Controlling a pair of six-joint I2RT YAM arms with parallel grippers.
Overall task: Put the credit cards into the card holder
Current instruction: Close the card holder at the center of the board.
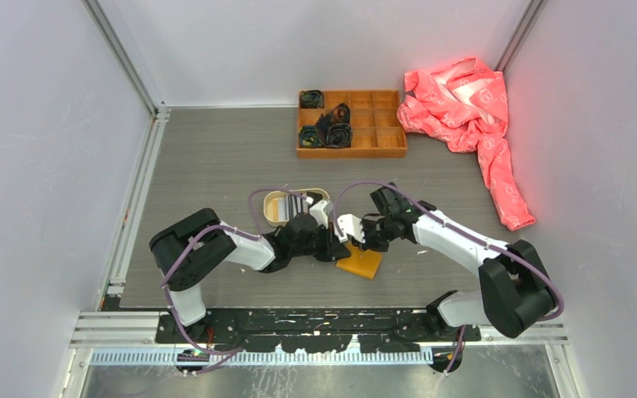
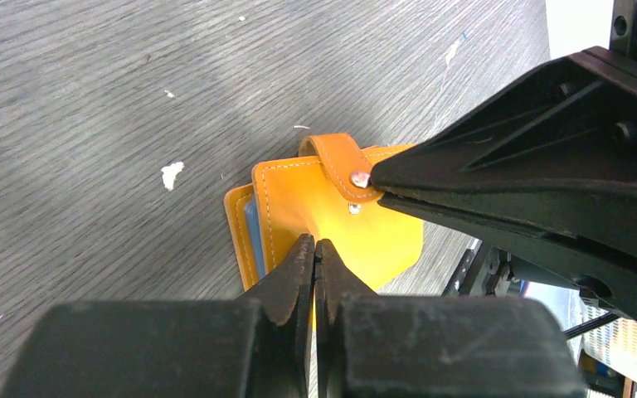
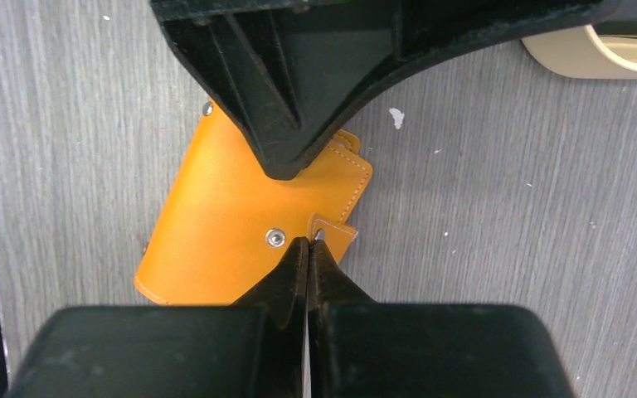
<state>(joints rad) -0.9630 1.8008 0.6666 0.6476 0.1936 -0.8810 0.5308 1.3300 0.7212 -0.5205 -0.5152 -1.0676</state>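
Note:
The mustard-orange card holder lies folded on the grey table between both arms. My left gripper is shut on the edge of the card holder's cover. A pale blue-grey edge shows between its layers. My right gripper is shut on the tip of the strap tab, beside the snap stud on the card holder's face. The strap is unsnapped. Striped credit cards stand in the oval tan tray behind the left wrist.
An orange wooden compartment box with dark rolled items stands at the back. A pink cloth lies at the back right. The tray's rim shows at the top right of the right wrist view. Metal rails run along the left and near edges.

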